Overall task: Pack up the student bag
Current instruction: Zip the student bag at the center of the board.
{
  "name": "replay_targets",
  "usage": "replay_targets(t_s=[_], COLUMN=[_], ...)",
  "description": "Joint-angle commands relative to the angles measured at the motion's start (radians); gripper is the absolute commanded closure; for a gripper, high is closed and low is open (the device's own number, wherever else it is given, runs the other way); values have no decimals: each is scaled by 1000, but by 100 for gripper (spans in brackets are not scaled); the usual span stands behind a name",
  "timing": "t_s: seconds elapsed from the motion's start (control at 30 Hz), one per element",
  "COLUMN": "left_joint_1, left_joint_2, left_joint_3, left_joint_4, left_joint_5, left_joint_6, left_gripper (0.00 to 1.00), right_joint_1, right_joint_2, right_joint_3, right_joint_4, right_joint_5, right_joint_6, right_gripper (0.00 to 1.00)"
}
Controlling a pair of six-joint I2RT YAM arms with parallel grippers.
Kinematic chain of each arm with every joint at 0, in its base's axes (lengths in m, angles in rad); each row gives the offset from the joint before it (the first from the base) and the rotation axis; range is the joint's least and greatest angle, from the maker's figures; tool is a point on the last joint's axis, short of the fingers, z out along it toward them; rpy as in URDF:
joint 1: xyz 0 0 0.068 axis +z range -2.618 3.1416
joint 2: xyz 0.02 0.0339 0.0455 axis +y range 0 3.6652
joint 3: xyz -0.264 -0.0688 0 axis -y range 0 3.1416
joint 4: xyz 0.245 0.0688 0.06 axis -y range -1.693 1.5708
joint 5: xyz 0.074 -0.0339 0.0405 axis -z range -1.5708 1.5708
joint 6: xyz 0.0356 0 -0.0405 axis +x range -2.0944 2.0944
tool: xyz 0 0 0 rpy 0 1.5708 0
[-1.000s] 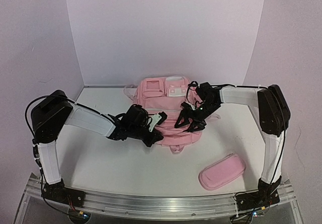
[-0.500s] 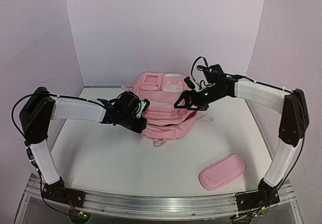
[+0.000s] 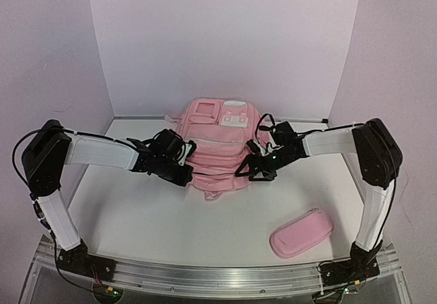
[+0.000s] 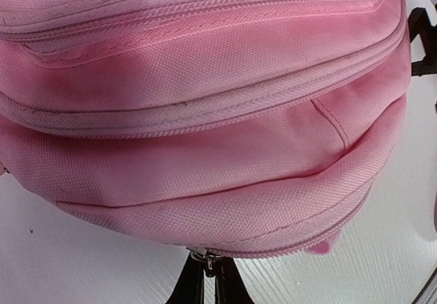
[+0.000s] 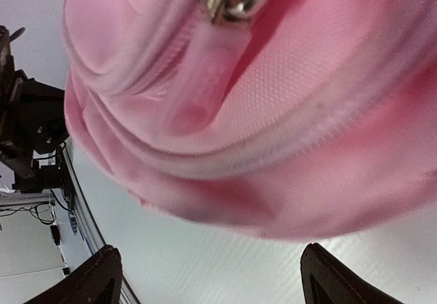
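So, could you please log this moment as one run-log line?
left gripper: shut on zipper pull | right gripper: open, beside student bag | pencil case: on table, outside bag

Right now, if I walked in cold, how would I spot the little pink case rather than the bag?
Start with the white table and the big pink bag at its middle. Look toward the table's near right corner: the case lies there alone, touching nothing. It is small, oblong and plain, with no straps or pockets.
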Motion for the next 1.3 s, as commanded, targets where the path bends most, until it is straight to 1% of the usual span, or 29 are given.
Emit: replay_targets(t_s=[0.0, 0.13, 0.23, 0.4, 0.53, 0.67, 0.73, 0.8, 0.87, 0.93, 1.03, 1.13, 1.17, 1.2, 1.23, 1.27], left_joint_1=[-19, -85, -127, -153, -165, -172, -171, -169, -169, -167, -169, -170, -170, -170, -170, -171], left_joint_2=[-4, 43, 73, 122, 160, 183, 165, 135, 116, 116, 173, 251, 271, 281, 290, 288], left_joint_3=[66, 128, 187, 281, 317, 334, 320, 285, 261, 267, 343, 466, 496, 521, 544, 555], left_joint_4=[-42, -73, -74, -72, -51, -5, 9, 14, 9, -4, -30, -57, -68, -80, -92, -104], left_joint_5=[96, 116, 124, 136, 177, 220, 203, 161, 132, 142, 194, 231, 238, 247, 257, 268], left_joint_6=[-6, 15, 19, 15, -2, -50, -75, -88, -89, -78, -49, -39, -35, -30, -25, -23], left_gripper=[100, 100, 100, 100, 100, 100, 99, 98, 95, 93, 92, 89, 87, 82, 77, 69], right_joint_1=[23, 63, 88, 127, 140, 126, 103, 64, 33, 22, 18, 9, 3, -5, -14, -18], right_joint_2=[36, 41, 44, 78, 78, 25, -24, -93, -154, -205, -259, -312, -326, -339, -350, -360], right_joint_3=[-12, -50, -76, -82, -82, -107, -130, -150, -152, -143, -163, -202, -213, -221, -228, -237], right_joint_4=[240, 417, 520, 660, 759, 766, 752, 681, 541, 374, 255, 184, 167, 152, 139, 130], right_joint_5=[-82, -81, -64, -49, -39, -47, -61, -51, -23, 32, 80, 114, 121, 128, 136, 149], right_joint_6=[138, 254, 308, 398, 484, 485, 482, 432, 316, 177, 46, -22, -33, -44, -55, -66], right_gripper=[12, 14, 20, 28, 29, 26, 22, 20, 17, 15, 13, 13, 13, 14, 14, 15])
